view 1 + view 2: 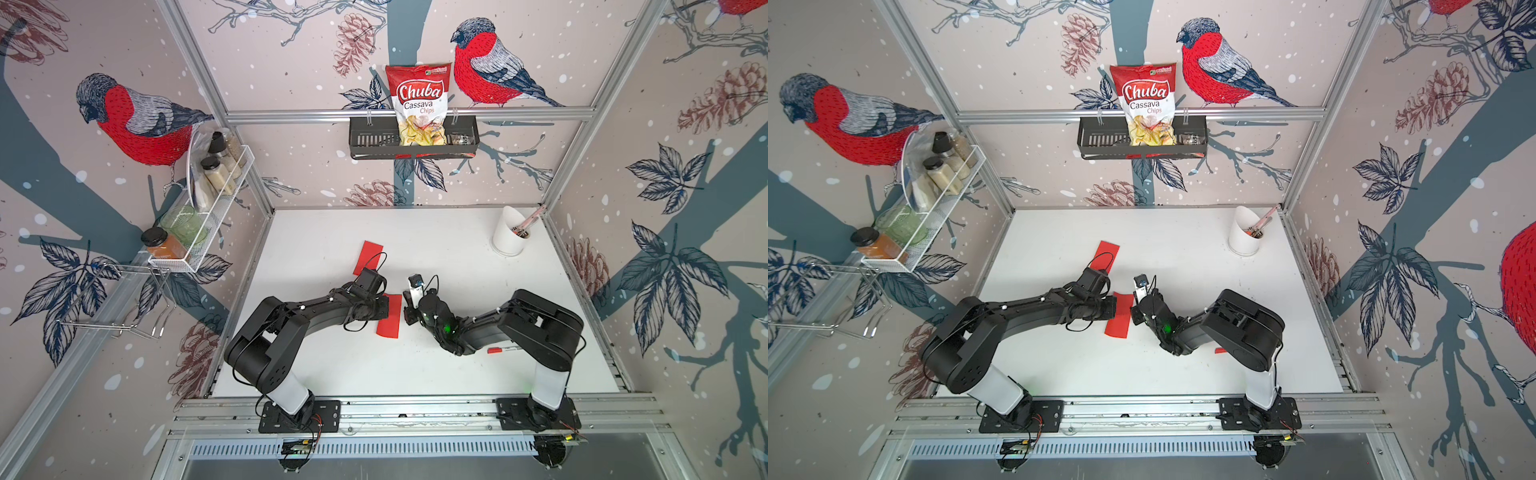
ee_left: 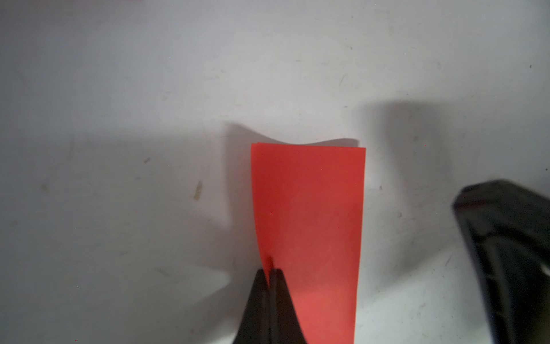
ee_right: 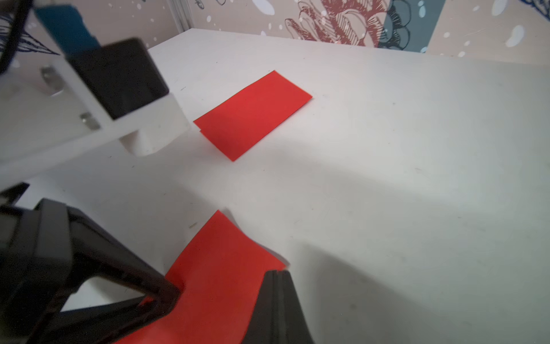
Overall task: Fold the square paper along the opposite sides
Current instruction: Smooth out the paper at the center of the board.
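Behind the red paper [image 1: 388, 326], a "Chuba Cassava Chips" bag [image 1: 419, 99].

Chip bag [image 1: 419, 104] in black wall basket [image 1: 370, 139]: "Chuba", "Cassava Chips". Small green logo at bag top: unreadable.

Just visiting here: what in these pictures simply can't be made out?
- Red paper between the arms: in both top views the left arm covers part; the wrist views' lower edges cut it off.
- Right gripper: shut, but whether paper sits between its fingers is hidden in the right wrist view.
- Red-capped pen: the right arm covers most of it in a top view.
- White cup: its contents are too small in both top views.
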Controlling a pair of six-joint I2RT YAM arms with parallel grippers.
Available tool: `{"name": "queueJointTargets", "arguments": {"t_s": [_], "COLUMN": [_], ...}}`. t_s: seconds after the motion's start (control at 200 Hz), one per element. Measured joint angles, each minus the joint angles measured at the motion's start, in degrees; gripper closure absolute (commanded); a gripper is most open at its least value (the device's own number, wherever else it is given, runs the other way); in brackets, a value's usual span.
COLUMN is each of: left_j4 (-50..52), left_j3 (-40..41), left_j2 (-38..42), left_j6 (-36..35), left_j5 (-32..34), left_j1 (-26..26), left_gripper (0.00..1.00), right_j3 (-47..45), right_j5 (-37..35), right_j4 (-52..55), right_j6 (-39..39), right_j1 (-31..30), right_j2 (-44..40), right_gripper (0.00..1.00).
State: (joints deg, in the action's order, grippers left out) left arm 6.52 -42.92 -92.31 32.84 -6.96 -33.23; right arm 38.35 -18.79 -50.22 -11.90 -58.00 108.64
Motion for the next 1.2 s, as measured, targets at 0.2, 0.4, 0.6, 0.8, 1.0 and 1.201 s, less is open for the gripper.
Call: {"name": "queueJointTargets", "arguments": {"t_s": [0.2, 0.4, 0.6, 0.8, 1.0, 1.201], "left_j4": [-3.7, -6.2, -7.3, -9.7, -10.5, -10.5], "left_j3": [1.3, 2.4, 3.1, 4.9, 6.4, 6.5], "left_j2": [-0.3, -0.1, 0.2, 0.9, 2.4, 2.4], "left_j6": [2.0, 3.1, 3.3, 4.8, 7.6, 8.8], "left_j5": [-0.6, -0.9, -0.8, -0.8, -0.5, -0.5], "left_j1": [0.0, 0.1, 0.2, 0.2, 0.3, 0.3], "left_gripper": [1.00, 1.00, 1.00, 1.00, 1.00, 1.00], "right_j3": [2.1, 3.0, 0.3, -1.7, 1.4, 8.3], "right_j5": [2.7, 2.9, -0.3, -0.3, 4.8, 7.7], "right_j4": [-0.1, -0.8, 0.3, 1.1, -2.1, -3.2], "right_j6": [-0.2, -0.4, -1.5, -0.7, 2.3, 3.0], "right_j1": [-0.2, 0.6, 3.1, 5.7, 3.9, 2.1], "right_j2": [5.8, 7.3, 5.1, 2.6, 1.8, 8.6], "right_gripper": [1.00, 1.00, 1.00, 1.00, 1.00, 1.00]}}
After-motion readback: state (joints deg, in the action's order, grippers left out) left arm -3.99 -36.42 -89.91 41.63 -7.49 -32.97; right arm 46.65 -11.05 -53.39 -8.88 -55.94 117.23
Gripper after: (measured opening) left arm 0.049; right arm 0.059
